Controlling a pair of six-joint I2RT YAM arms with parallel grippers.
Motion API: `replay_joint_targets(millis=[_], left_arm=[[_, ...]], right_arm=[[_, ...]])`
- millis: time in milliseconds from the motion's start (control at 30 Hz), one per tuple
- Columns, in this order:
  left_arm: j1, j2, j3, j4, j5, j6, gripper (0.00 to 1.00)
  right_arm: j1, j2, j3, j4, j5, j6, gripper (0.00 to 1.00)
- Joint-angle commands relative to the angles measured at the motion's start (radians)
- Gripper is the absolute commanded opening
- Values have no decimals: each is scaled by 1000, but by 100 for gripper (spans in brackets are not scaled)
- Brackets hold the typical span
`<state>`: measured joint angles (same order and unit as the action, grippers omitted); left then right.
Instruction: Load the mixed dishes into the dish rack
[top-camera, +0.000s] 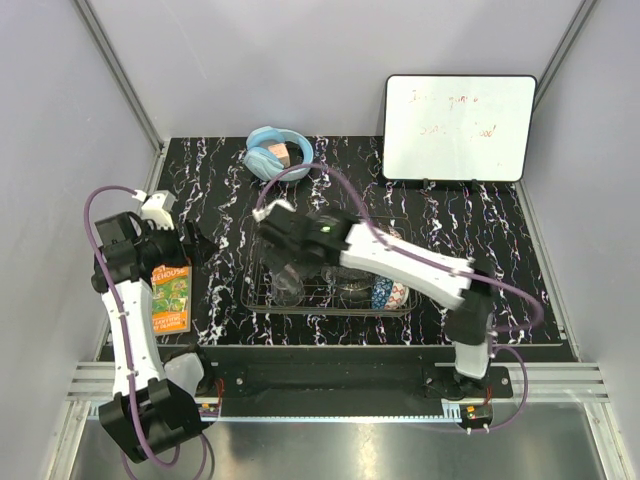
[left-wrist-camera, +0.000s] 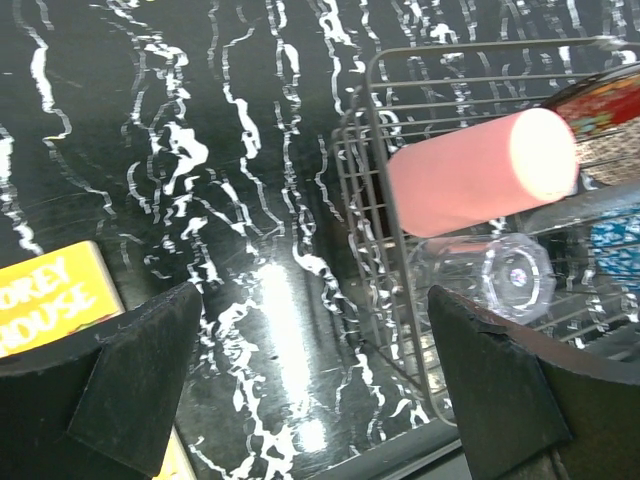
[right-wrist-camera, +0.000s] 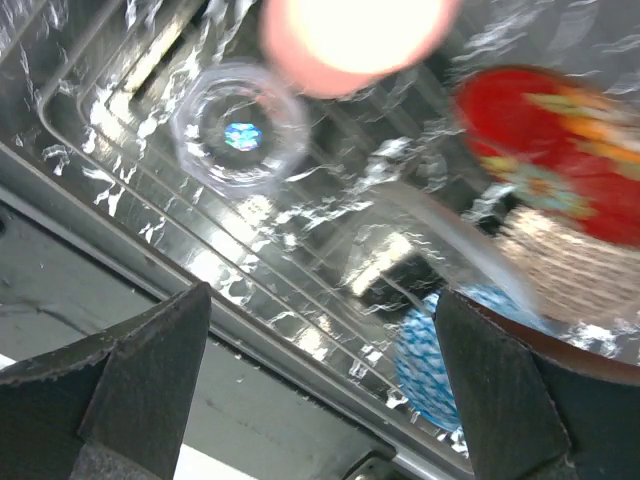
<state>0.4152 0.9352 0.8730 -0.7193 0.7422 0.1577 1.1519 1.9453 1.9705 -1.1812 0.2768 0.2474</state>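
The dish rack (top-camera: 247, 290) is sitting mid-table, holding the pink cup (left-wrist-camera: 480, 172), glass tumbler (left-wrist-camera: 495, 275), red dish (right-wrist-camera: 545, 150), beige bowl (right-wrist-camera: 570, 270) and blue bowl (right-wrist-camera: 425, 365). The left gripper (left-wrist-camera: 315, 295) and right gripper (right-wrist-camera: 320, 295) are both hanging with fingers apart, gripping nothing. Loading is looking nearly finished.

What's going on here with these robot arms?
A robot is loading dishes into a dish rack. The pink cup, glass tumbler, red dish and blue bowl already lie in it. The right end effector hangs open and empty over the rack; the left end effector, also open, sits beside it near the orange book.
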Motion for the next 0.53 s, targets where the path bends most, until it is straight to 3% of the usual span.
replay_joint_targets(millis=[0,267,500], left_arm=[[2,-45,30,4,-69,40,99],[-4,-61,35,-12,-104,71,99],[-7,-47,55,-19,-109,71,99]], right_arm=[[6,-255,-96,49,223,36,100],[5,-434,-277,104,289,108,100],[3,-534,-332,150,317,116,100]])
